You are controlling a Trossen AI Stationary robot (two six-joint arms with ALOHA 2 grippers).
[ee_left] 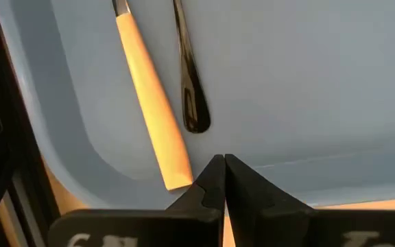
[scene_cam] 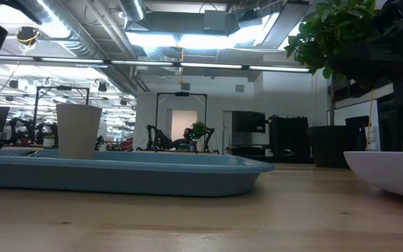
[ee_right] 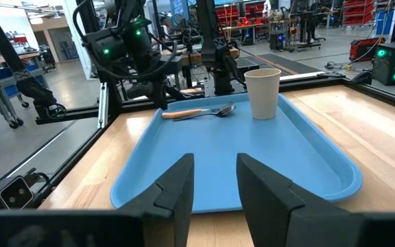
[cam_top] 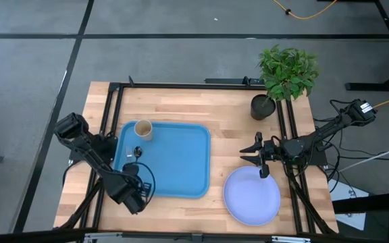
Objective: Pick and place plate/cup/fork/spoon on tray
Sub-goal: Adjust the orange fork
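With cup (cam_top: 143, 129), fork (ee_left: 149, 96) and spoon (ee_left: 189, 75) already on the tray (cam_top: 181, 169), the open right gripper (cam_top: 256, 156) should go to and grip the rim of the plate (cam_top: 252, 197) at lower right, while the left gripper (ee_left: 223, 180) waits closed.

Two black jointed arms (cam_top: 96, 158) trail black cables, each ending in wedge-shaped fingers (ee_right: 177, 185).

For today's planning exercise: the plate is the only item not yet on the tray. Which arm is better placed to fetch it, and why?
The right. Its open right gripper hangs at the plate beside the tray. The shut left gripper sits across the tray by the fork and spoon.
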